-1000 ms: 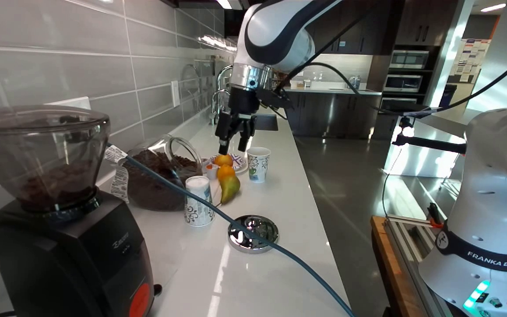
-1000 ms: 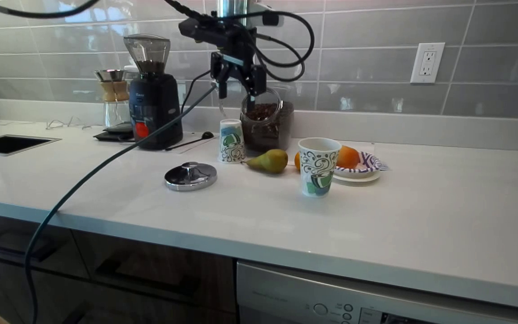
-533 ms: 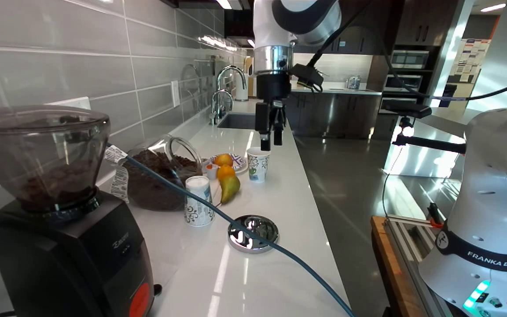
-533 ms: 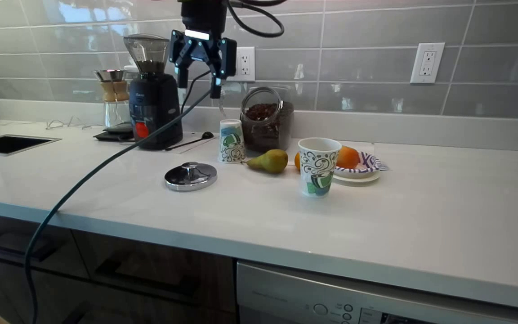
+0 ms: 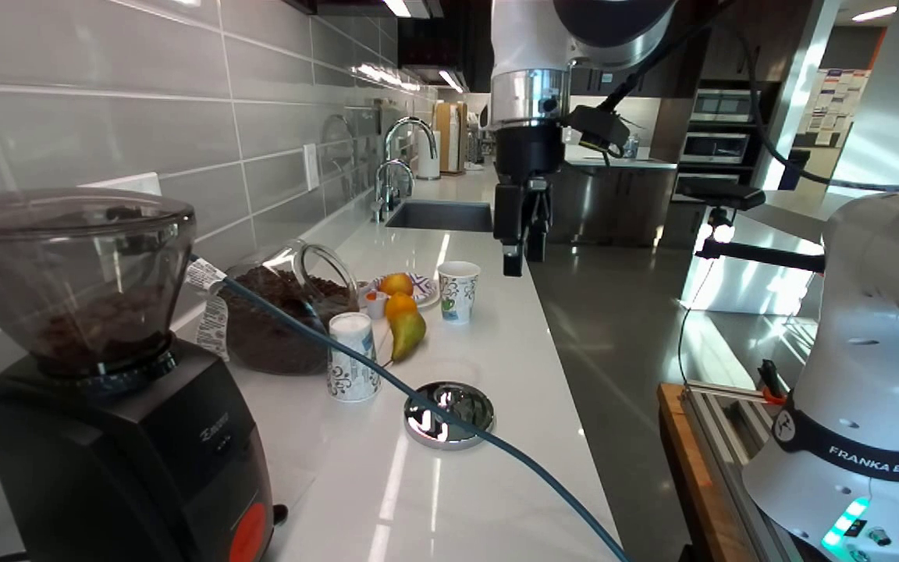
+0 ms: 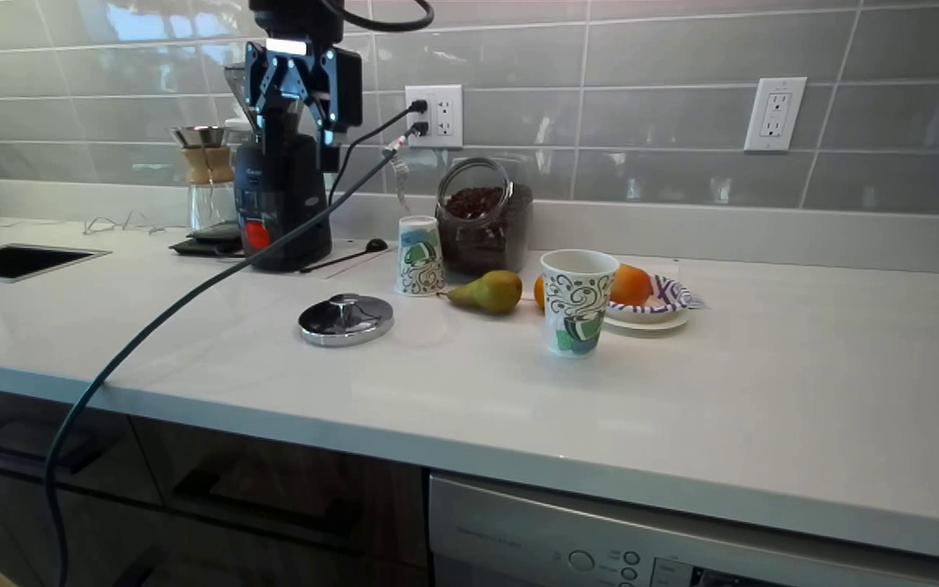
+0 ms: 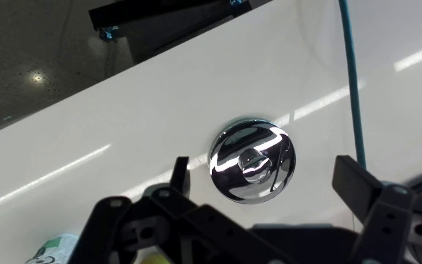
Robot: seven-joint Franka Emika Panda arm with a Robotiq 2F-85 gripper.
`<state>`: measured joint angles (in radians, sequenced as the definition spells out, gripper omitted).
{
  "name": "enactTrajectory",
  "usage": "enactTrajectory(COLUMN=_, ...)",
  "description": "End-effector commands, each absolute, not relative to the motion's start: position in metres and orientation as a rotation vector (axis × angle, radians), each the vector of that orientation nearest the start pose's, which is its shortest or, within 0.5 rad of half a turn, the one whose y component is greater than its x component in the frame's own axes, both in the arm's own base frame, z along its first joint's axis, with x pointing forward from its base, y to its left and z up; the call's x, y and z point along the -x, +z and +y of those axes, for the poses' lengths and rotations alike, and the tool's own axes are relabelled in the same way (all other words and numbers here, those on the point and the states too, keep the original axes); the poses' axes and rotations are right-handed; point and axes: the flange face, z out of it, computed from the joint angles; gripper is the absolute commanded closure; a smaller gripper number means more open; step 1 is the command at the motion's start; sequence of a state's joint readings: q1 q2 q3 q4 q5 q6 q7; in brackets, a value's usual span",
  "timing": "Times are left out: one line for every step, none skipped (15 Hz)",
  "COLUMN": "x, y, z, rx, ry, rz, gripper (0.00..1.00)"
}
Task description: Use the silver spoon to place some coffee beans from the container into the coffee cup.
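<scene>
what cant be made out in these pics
Upright cup: its inside bottom is hidden by its near wall in both exterior views.
Beans: too small to count in both exterior views.
Grinder: its top is partly behind the gripper in an exterior view.
One orange: mostly behind that cup in an exterior view.
Yellow patch: cut off by the bottom edge, wrist view.

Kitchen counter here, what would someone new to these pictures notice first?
Most likely the black grinder, looming large at the left in an exterior view. Next, in the wrist view, the shiny lid on the counter, framed by the open gripper. Then probably the green pear, lying in front of the jar of dark beans in an exterior view.
</scene>
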<state>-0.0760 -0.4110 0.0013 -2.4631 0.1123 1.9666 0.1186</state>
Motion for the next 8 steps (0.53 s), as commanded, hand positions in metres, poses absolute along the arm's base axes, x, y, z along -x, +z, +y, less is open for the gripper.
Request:
enactTrajectory(x=-0.367, y=0.45, z=-0.039, rx=3.071, ry=0.026, rz=0.477, gripper=0.0)
enactTrajectory(x=-0.36, y=0.454, z=-0.053, rx=3.092, ry=0.002, rz=0.495, gripper=0.0)
enactTrajectory(x=-0.383, y=0.446, z=-0.035, rx=3.06, ry=0.084, rz=0.441, gripper=0.0)
enactTrajectory(x=-0.376, y=0.451, z=-0.044, rx=3.07, ry=0.061, rz=0.463, gripper=0.0)
enactTrajectory(x=-0.37, y=0.454, z=-0.051, rx=3.071, ry=0.044, rz=0.482, gripper=0.0)
enactTrajectory(x=-0.367, y=0.456, z=-0.053, rx=3.07, ry=0.032, rz=0.493, gripper=0.0)
enactTrajectory(x=-0.365, y=0.456, z=-0.054, rx=3.07, ry=0.029, rz=0.494, gripper=0.0)
enactTrajectory(x=-0.364, y=0.455, z=-0.053, rx=3.07, ry=0.03, rz=0.493, gripper=0.0)
